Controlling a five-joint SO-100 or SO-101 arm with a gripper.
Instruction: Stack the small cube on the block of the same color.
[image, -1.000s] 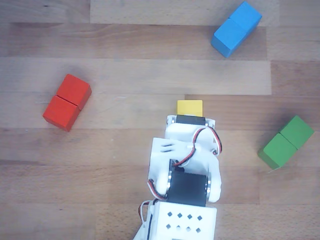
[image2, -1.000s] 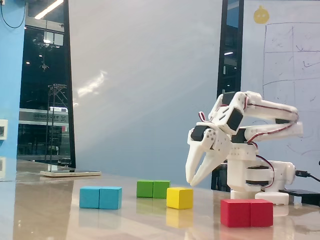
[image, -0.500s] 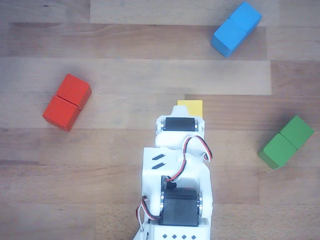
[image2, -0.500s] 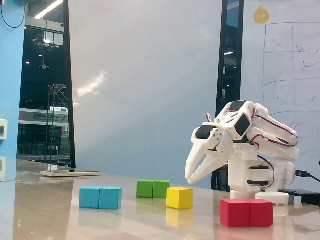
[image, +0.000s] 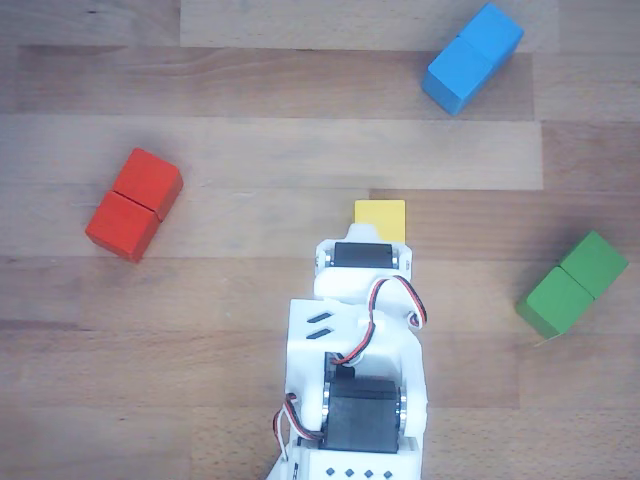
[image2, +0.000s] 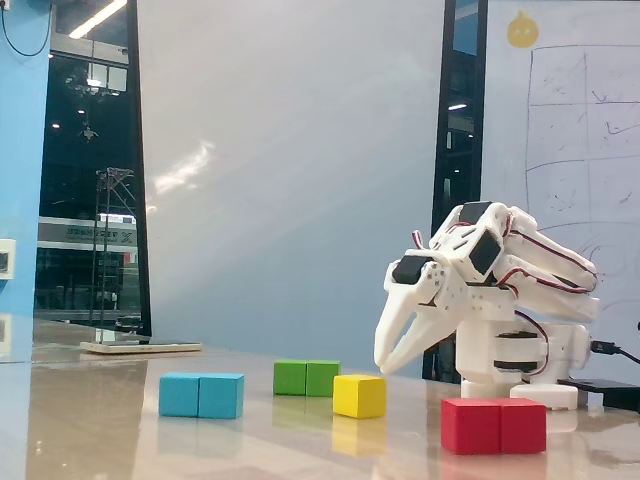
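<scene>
Beside gripper (image2: 385, 362), yellow cube (image2: 359, 396)

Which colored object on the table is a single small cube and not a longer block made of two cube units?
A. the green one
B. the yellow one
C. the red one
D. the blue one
B: the yellow cube is one unit, lying just beyond the claw, while the red block, blue block and green block each show a seam between two units.
</scene>
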